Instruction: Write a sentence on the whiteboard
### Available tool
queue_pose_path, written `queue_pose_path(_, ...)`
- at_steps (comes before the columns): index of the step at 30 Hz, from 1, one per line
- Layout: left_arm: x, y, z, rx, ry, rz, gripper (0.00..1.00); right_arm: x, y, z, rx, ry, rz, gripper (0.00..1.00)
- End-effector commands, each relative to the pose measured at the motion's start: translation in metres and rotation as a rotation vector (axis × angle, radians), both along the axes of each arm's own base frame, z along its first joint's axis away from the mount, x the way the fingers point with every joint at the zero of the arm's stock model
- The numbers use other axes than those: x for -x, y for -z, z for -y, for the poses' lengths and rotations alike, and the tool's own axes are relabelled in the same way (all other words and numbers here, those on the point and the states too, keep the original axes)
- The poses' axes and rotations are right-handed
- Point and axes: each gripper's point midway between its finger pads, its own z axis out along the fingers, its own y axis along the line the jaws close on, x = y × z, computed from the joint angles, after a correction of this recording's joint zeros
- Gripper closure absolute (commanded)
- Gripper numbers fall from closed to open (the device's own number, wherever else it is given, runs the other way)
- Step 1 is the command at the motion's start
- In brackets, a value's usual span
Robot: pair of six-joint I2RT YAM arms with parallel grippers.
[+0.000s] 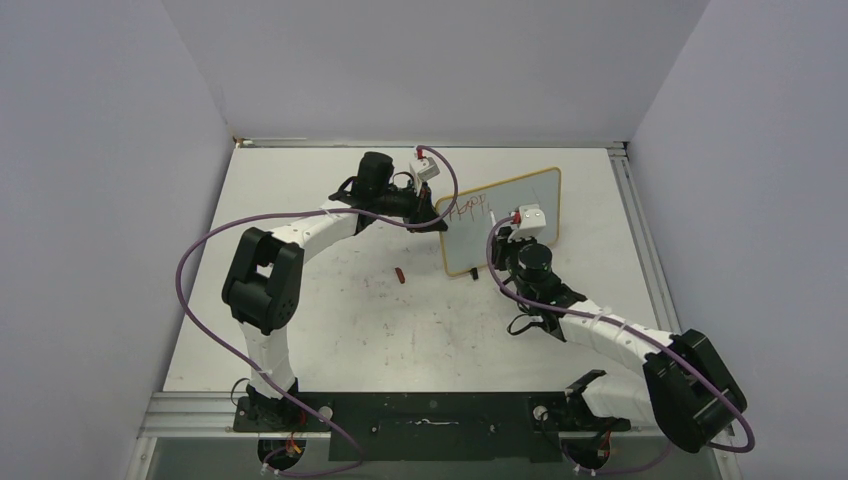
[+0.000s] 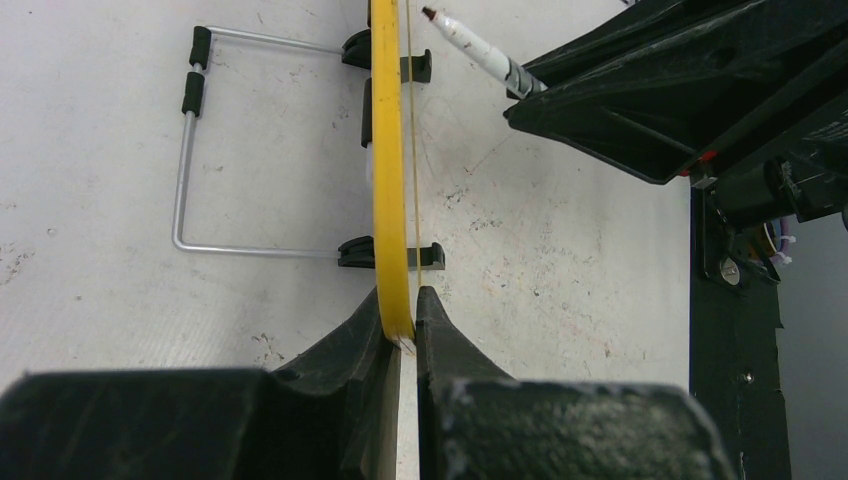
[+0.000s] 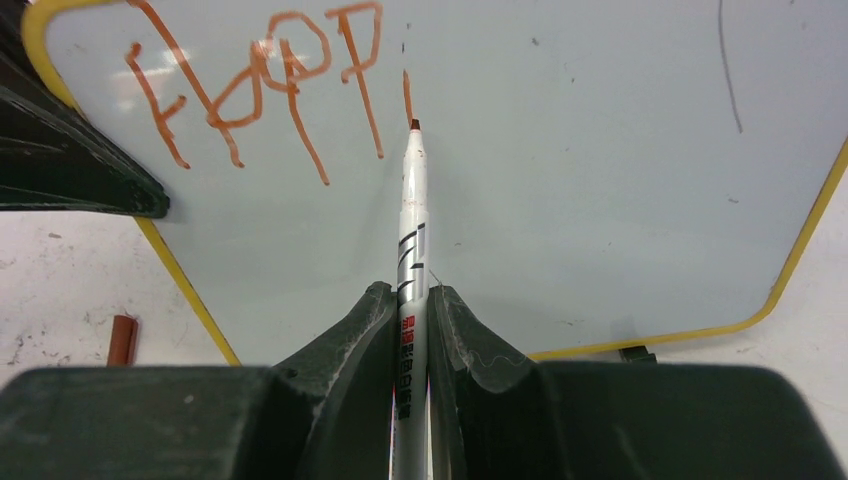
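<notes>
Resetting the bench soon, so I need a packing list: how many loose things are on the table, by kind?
Whiteboard: 1
Marker: 1
Red cap: 1
Total: 3

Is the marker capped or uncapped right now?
Uncapped. The marker in the right gripper shows a bare red tip at the whiteboard, and a small red piece, likely its cap, lies on the table.
</notes>
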Motion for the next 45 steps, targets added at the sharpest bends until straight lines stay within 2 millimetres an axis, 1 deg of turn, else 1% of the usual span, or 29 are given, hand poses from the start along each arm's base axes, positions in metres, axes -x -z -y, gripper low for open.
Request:
queue_pose_path(1,0.022,0.016,0.004,-0.050,0.051,-0.063,1.00,-0.005,-0.044,-0.001,-0.035,0.009,0.115,0.95)
queue_pose_path(5,0.023,0.017,0.005,-0.051,0.052,-0.064,1.00,-0.014,-0.052,-0.006,-0.024,0.005,0.138,0.95)
queue_pose_path(12,0.023,0.016,0.005,-0.051,0.053,-0.063,1.00,-0.025,-0.057,-0.011,-0.017,0.004,0.161,0.95)
queue_pose_path(19,0.023,0.016,0.005,-0.052,0.054,-0.062,1.00,-0.027,-0.050,-0.010,-0.008,0.008,0.148,0.95)
queue_pose_path(23,0.023,0.016,0.004,-0.052,0.054,-0.063,1.00,-0.031,-0.044,-0.014,0.000,-0.010,0.129,0.95)
queue_pose_path(25,0.024,0.016,0.005,-0.052,0.055,-0.062,1.00,-0.030,-0.045,-0.014,-0.003,-0.012,0.130,0.95)
queue_pose_path(28,0.024,0.016,0.005,-0.052,0.056,-0.062,1.00,-0.029,-0.047,-0.010,0.002,0.000,0.136,0.95)
queue_pose_path(29,0.024,0.015,0.005,-0.051,0.055,-0.059,1.00,-0.027,-0.050,-0.007,-0.001,0.010,0.147,0.95)
queue_pose_path(30,0.024,0.015,0.005,-0.051,0.055,-0.060,1.00,-0.025,-0.058,-0.003,-0.009,0.025,0.168,0.95)
queue_pose_path(33,0.023,0.015,0.005,-0.053,0.053,-0.060,1.00,-0.018,-0.063,0.007,-0.009,0.055,0.180,0.95)
queue_pose_path(36,0.023,0.015,0.005,-0.052,0.055,-0.059,1.00,-0.016,-0.056,0.012,0.002,0.070,0.160,0.95)
queue_pose_path(38,0.023,0.014,0.005,-0.052,0.053,-0.056,1.00,-0.017,-0.050,0.011,0.007,0.067,0.144,0.95)
queue_pose_path(45,0.023,0.013,0.005,-0.051,0.054,-0.054,1.00,-0.023,-0.042,0.008,0.016,0.054,0.112,0.95)
